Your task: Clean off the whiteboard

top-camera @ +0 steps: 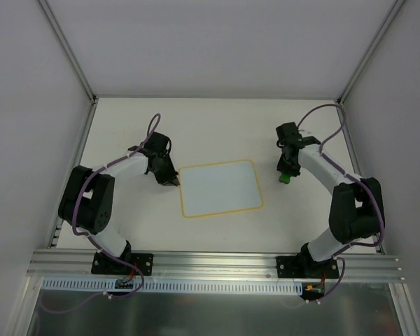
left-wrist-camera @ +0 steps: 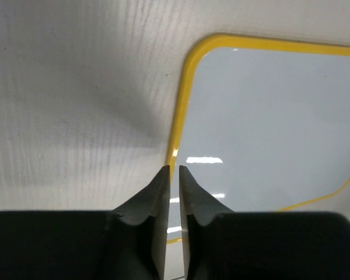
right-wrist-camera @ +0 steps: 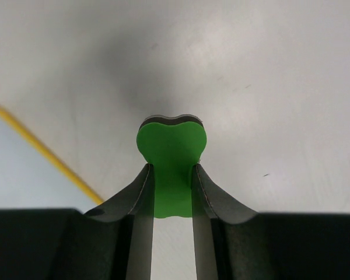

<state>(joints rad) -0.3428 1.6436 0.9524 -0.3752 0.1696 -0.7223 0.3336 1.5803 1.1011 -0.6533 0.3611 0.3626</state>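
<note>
The whiteboard [top-camera: 220, 187] lies flat in the middle of the table, white with a yellow border and no marks showing. My left gripper [top-camera: 172, 179] is shut and empty at its left edge; in the left wrist view the tips [left-wrist-camera: 174, 170] sit over the yellow border of the whiteboard [left-wrist-camera: 268, 122]. My right gripper [top-camera: 287, 172] is to the right of the board, shut on a small green block [top-camera: 285, 178]. In the right wrist view the green block [right-wrist-camera: 172, 151] is squeezed between the fingers, and a corner of the whiteboard [right-wrist-camera: 23, 169] shows at left.
White enclosure walls [top-camera: 28, 84] stand on three sides of the table. The aluminium rail [top-camera: 217, 262] carrying both arm bases runs along the near edge.
</note>
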